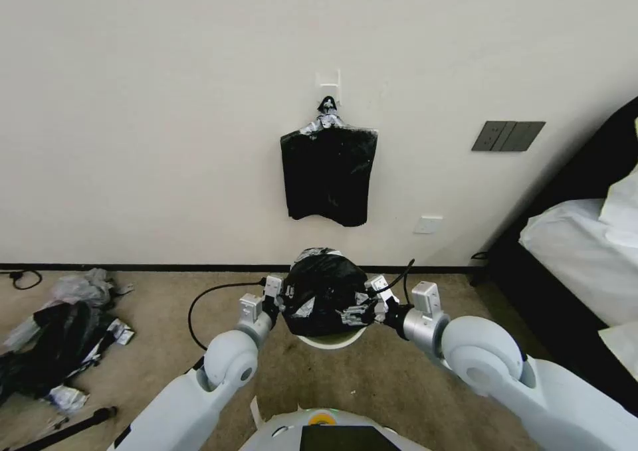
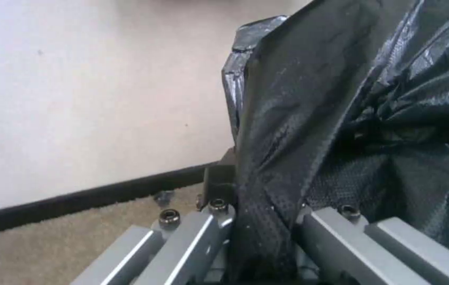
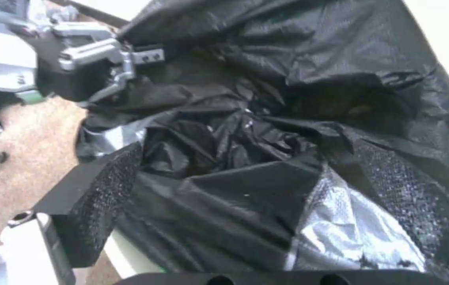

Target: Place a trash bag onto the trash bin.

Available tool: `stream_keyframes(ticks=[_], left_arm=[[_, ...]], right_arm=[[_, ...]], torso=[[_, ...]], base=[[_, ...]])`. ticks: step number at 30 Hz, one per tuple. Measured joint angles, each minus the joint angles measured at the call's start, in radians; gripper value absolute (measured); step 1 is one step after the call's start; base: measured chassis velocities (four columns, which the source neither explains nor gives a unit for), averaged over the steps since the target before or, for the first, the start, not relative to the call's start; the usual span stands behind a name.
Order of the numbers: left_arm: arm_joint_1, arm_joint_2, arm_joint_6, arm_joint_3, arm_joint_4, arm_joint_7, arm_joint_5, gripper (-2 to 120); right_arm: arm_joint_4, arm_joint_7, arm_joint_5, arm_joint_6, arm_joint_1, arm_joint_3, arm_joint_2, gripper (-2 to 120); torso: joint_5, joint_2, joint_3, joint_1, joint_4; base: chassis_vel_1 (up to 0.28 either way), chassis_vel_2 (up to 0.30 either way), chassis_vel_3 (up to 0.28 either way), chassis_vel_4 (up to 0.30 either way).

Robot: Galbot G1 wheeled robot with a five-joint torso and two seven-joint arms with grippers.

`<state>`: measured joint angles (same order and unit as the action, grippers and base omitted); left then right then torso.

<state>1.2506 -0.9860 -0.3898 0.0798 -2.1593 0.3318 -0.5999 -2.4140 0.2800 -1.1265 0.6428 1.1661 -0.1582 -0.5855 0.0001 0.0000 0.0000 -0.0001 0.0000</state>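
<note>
The black trash bag (image 1: 324,290) sits bunched over the mouth of the pale trash bin (image 1: 330,341), against the wall ahead. My left gripper (image 1: 274,299) is at the bag's left side and is shut on a fold of the bag (image 2: 266,186), pinched between its fingers. At the bag's right side, my right gripper (image 1: 367,308) is open. Its black pads (image 3: 97,194) stand wide apart with crumpled bag (image 3: 245,158) and its silvery rim between them. A strip of the bin's rim (image 3: 124,253) shows below. The left gripper (image 3: 113,67) appears across the bag.
A flat bundle of black bags (image 1: 329,175) hangs from a wall hook above the bin. A heap of black and grey litter (image 1: 60,335) lies on the carpet at the left. A black cable (image 1: 199,305) loops by the left arm. A bed (image 1: 578,258) stands at the right.
</note>
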Motion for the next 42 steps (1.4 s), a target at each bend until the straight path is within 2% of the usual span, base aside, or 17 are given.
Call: stream_keyframes(ticks=[12,15,17,19,21,22,25,27,29,32,34,35,36,38,40,42], left_arm=[[0.006,-0.007,0.021,-0.013,-0.005,-0.029,0.091,1],[0.005,-0.01,0.023,-0.014,-0.005,-0.031,0.101,1],[0.005,-0.01,0.024,-0.014,-0.005,-0.032,0.104,1],[0.005,-0.01,0.024,-0.014,-0.005,-0.032,0.107,1],[0.005,-0.01,0.024,-0.014,-0.005,-0.032,0.107,1],[0.005,-0.01,0.024,-0.014,-0.006,-0.032,0.107,1],[0.005,-0.01,0.024,-0.013,-0.007,-0.032,0.107,1],[0.003,-0.008,0.024,-0.011,-0.008,-0.032,0.106,1],[0.002,-0.007,0.024,-0.01,-0.008,-0.032,0.105,1],[-0.001,-0.005,0.024,-0.008,-0.008,-0.03,0.094,1],[-0.002,-0.005,0.024,-0.007,-0.008,-0.029,0.089,1],[-0.005,-0.006,0.019,-0.004,-0.008,-0.026,0.07,1],[-0.005,-0.006,0.019,-0.004,-0.008,-0.026,0.07,1],[-0.01,-0.006,0.004,0.003,-0.008,-0.012,0.02,1],[-0.013,-0.006,-0.005,0.007,-0.008,-0.003,-0.008,1],[-0.023,-0.006,-0.034,0.023,-0.008,0.024,-0.092,1]], right_arm=[[0.037,0.032,-0.106,0.037,-0.033,0.018,0.026,94],[0.041,0.037,-0.113,0.047,-0.043,0.034,0.034,81],[0.041,0.039,-0.115,0.049,-0.047,0.04,0.036,78],[0.041,0.04,-0.116,0.051,-0.06,0.053,0.04,66],[0.041,0.04,-0.116,0.051,-0.064,0.056,0.041,63],[0.042,0.04,-0.116,0.054,-0.071,0.063,0.046,55],[0.045,0.04,-0.115,0.055,-0.074,0.068,0.049,49],[0.049,0.04,-0.111,0.056,-0.076,0.072,0.053,37],[0.049,0.039,-0.11,0.056,-0.076,0.072,0.054,34],[0.049,0.035,-0.094,0.055,-0.07,0.071,0.057,19],[0.049,0.034,-0.09,0.054,-0.067,0.071,0.057,17],[0.045,0.032,-0.079,0.047,-0.062,0.068,0.058,10],[0.045,0.032,-0.079,0.047,-0.062,0.068,0.058,10],[0.033,0.024,-0.065,0.033,-0.051,0.061,0.06,0],[0.026,0.022,-0.06,0.027,-0.044,0.056,0.061,0],[0.005,0.019,-0.051,0.01,-0.021,0.037,0.061,0]], torso=[[0.0,0.0,0.0,0.0,0.0],[0.0,0.0,0.0,0.0,0.0],[0.0,0.0,0.0,0.0,0.0],[0.0,0.0,0.0,0.0,0.0],[-0.0001,0.0,0.0,0.0,0.0001],[-0.0001,0.0,0.0,0.0,0.0001],[-0.0001,0.0,0.0,0.0,0.0],[-0.0001,0.0,0.0,0.0,0.0],[-0.0001,0.0,0.0,0.0,0.0],[0.0,0.0,0.0,0.0,0.0],[-0.0001,0.0,0.0,0.0,0.0],[0.0,0.0,0.0,0.0,0.0],[0.0,0.0,0.0,0.0,0.0],[-0.0001,0.0,0.0,0.0,0.0],[0.0,0.0,0.0,0.0,0.0001],[-0.0001,0.0,0.0,0.0,0.0]], base=[[0.0,0.0,0.0,0.0],[0.0,0.0,0.0,0.0],[0.0,0.0,0.0,0.0],[0.0,0.0,0.0,0.0],[0.0,0.0,0.0,0.0],[0.0,0.0,0.0,0.0],[0.0,0.0,0.0,0.0],[0.0,0.0,0.0,0.0],[0.0,0.0,0.0,0.0],[0.0,0.0,0.0,0.0],[0.0,0.0,0.0,0.0],[0.0,0.0,0.0,0.0],[0.0,0.0,0.0,0.0],[0.0,0.0,0.0,0.0],[0.0,0.0,0.0,0.0],[0.0,0.0,0.0,0.0]])
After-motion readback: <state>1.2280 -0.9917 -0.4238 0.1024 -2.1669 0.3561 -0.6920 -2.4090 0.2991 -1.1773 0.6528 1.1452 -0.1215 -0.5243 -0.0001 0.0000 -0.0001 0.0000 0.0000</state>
